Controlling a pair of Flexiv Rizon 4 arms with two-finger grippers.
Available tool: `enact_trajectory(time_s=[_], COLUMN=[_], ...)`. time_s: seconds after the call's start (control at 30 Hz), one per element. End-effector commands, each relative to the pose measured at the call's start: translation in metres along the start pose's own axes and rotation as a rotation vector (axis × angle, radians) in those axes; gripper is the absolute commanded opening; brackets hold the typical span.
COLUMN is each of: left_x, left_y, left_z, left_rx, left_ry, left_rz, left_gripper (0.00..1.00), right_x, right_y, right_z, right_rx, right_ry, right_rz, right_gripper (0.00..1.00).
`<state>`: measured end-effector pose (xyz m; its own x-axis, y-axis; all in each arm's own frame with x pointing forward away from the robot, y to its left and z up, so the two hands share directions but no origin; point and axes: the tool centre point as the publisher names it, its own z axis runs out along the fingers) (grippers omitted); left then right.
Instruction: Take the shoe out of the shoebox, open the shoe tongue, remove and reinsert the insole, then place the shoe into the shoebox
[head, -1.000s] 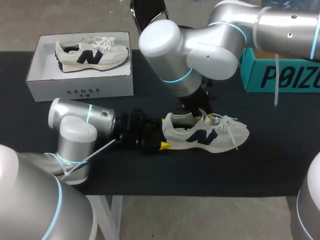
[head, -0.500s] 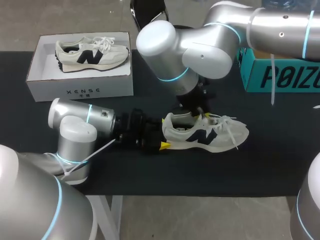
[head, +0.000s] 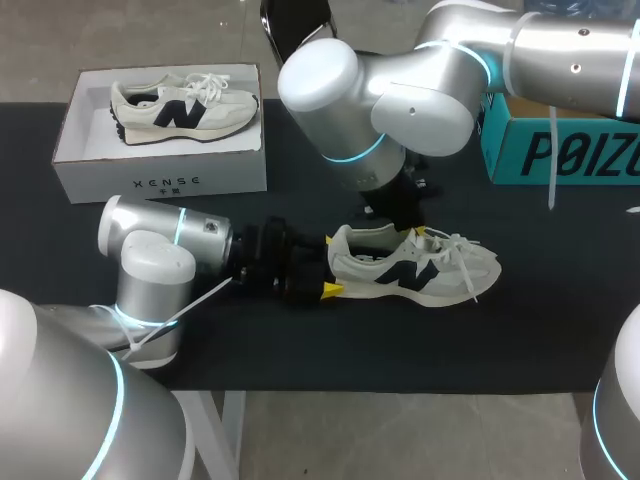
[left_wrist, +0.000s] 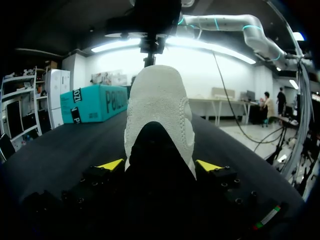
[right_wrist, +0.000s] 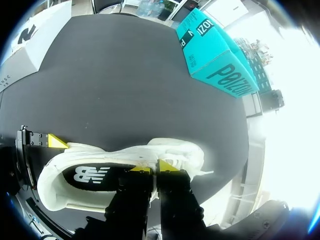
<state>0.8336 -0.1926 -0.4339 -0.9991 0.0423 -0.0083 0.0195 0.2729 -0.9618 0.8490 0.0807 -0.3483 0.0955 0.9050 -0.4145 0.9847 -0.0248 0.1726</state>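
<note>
shoe (head: 415, 268) has shifted slightly right on the surface (head: 300, 345). My left claw (left_wrist: 159, 165) clamps its heel (left_wrist: 159, 100); right claw (right_wrist: 154, 168) tips together, seemingly pinching the tongue (right_wrist: 149, 161).

Right gripper (head: 408, 222): head view, mostly hidden under its own arm, at 12 o'clock of the shoe (head: 415, 268).
Left gripper (head: 329, 280): both yellow tips show.
Teal box (head: 560, 150): cut off at the edge, 2 o'clock of the shoe.
Shoe toe: left wrist view, hidden behind the heel.
</note>
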Motion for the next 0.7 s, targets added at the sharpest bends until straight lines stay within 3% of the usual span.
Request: enact_trajectory(time_s=[0.03,0.7], left_x=[0.0,0.0], left_y=[0.006,0.006], left_z=[-0.001,-0.001], left_rx=[-0.002,-0.002], left_ry=[-0.002,-0.002], left_rz=[-0.001,-0.001], left_gripper=[0.0,0.0], right_x=[-0.023,-0.037], right_y=[-0.002,0.009], right_z=[-0.002,-0.01], right_rx=[-0.006,-0.022], right_ry=[0.014,0.02], right_rz=[0.009,0.022], right_gripper=[0.0,0.0])
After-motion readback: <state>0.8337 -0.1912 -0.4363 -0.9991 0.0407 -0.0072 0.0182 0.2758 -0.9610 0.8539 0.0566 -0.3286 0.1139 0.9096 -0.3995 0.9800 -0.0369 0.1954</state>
